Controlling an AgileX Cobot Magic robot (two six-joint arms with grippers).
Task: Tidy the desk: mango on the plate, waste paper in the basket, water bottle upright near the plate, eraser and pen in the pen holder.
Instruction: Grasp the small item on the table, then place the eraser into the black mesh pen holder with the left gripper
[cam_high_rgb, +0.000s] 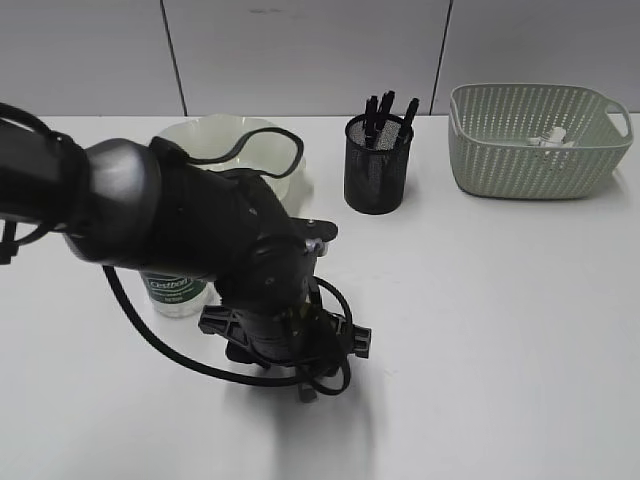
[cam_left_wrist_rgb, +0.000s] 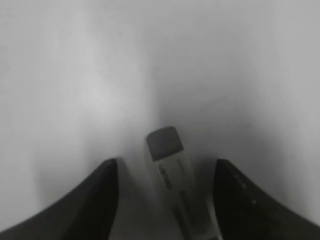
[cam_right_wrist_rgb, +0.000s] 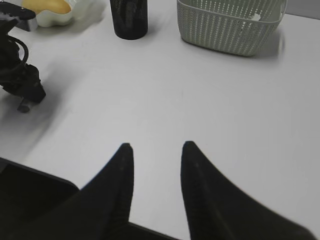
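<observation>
left gripper (cam_left_wrist_rgb: 165, 172) is hovering low over the desk (cam_high_rgb: 500, 320) w/ fingers spread around the eraser (cam_left_wrist_rgb: 172, 175); right gripper (cam_right_wrist_rgb: 157, 152) is sitting w/ fingers apart, holding nothing

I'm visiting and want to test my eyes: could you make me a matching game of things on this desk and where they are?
Things:
1. mango
2. waste paper
3. eraser
4. pens

Places:
A. in the black mesh pen holder
B. in the green basket
C. on the plate
D. on the desk, between the left pincer's open fingers

Pairs: 1-C, 2-B, 3-D, 4-A
</observation>
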